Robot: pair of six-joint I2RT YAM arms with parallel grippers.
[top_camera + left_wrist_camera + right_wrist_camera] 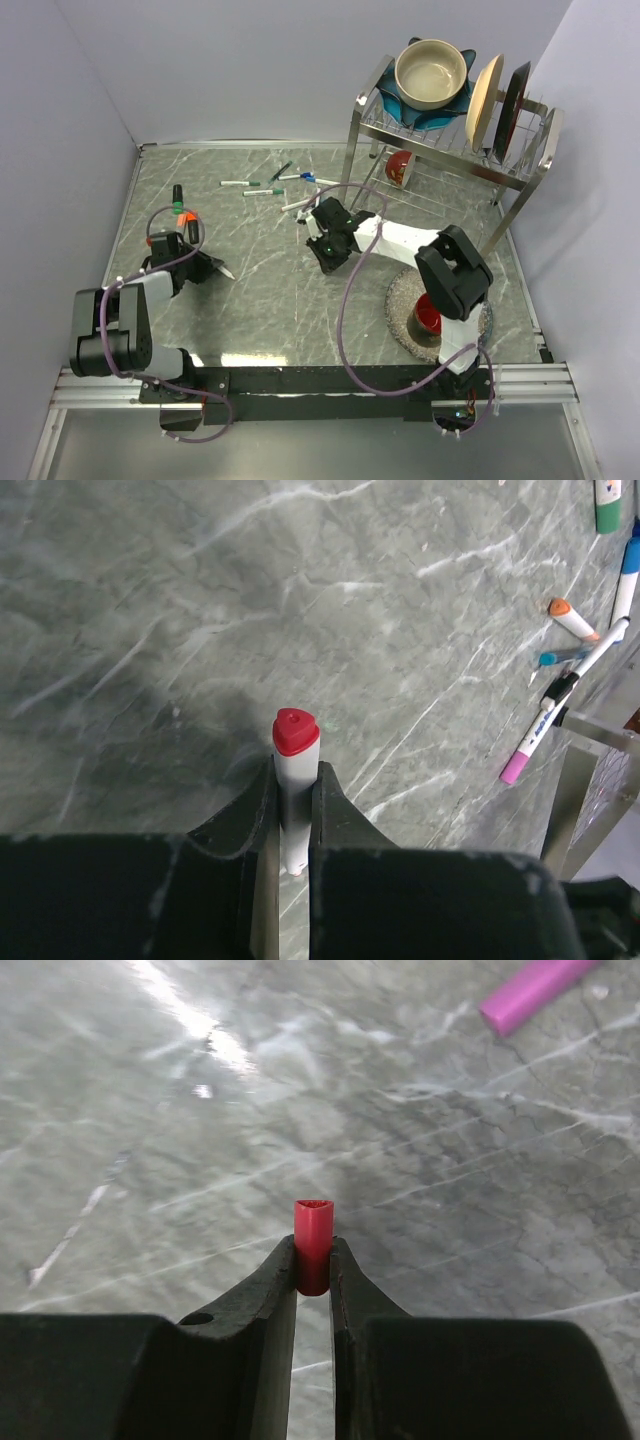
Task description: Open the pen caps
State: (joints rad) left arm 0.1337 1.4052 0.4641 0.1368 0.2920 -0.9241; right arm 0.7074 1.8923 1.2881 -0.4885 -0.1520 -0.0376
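Note:
My left gripper (297,772) is shut on a white marker (296,790) with a red end (296,732), held low over the table at the left (205,266). My right gripper (313,1257) is shut on a short red pen cap (313,1240), apart from the marker, near the table's middle (326,248). Thick markers in black (177,192), green (181,205) and orange (186,216) lie beyond the left gripper. Several capped markers (262,191) lie at the back. An orange-ended piece (571,619) and a pink-ended marker (535,735) show in the left wrist view.
A metal dish rack (452,140) with a bowl (431,73) and plates stands at the back right, a red cup (399,166) under it. A round mat (402,300) with a red bowl (428,318) lies by the right arm's base. A pink piece (535,985) lies ahead of the right gripper.

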